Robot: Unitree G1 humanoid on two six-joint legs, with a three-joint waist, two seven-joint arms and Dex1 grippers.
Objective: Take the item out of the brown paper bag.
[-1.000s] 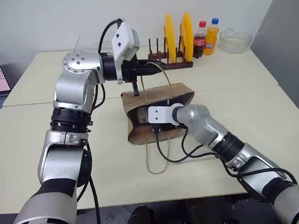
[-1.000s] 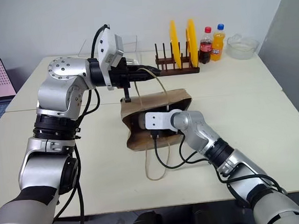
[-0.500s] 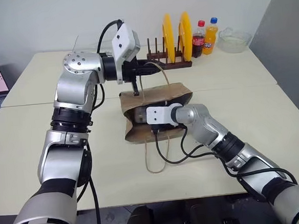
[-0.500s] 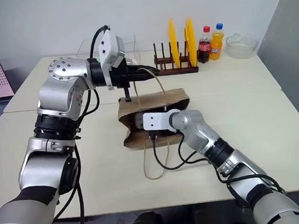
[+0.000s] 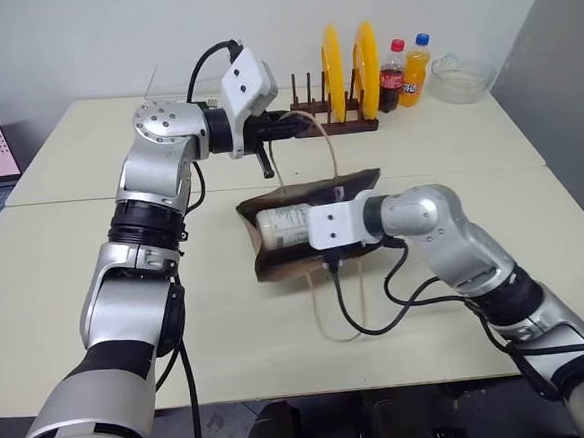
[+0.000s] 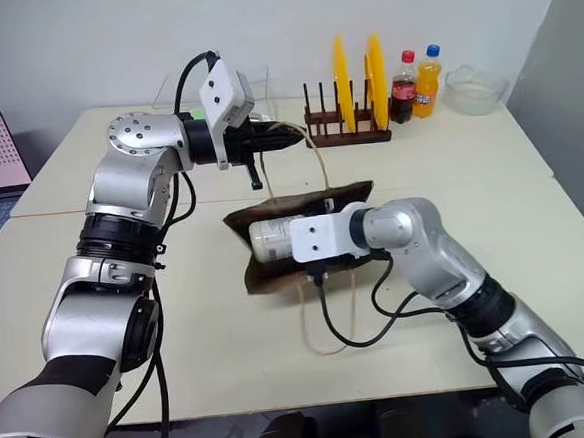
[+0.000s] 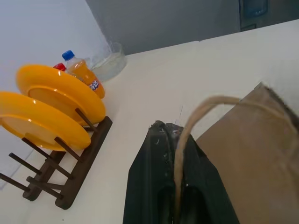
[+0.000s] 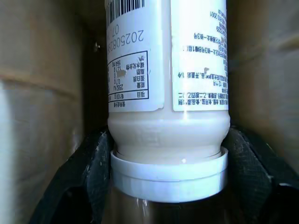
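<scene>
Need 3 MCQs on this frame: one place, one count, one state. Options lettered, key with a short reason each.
1. Where is the small white plastic bottle?
A. upright beside the wooden rack
B. lying in the mouth of the brown paper bag
C. next to the laptop

2. How many yellow plates stand in the dark wooden rack?
A. two
B. three
C. four

3. What is the left hand doing?
A. hanging open over the table
B. gripping the orange soda bottle
C. shut on the bag's twisted loop handle

Key: 1 B, the bottle lies on its side at the bag opening, the right hand's fingers on either side of its capped end. 2 A, two discs stand on edge in the rack. 3 C, the handle runs between the closed fingers in the left wrist view.
</scene>
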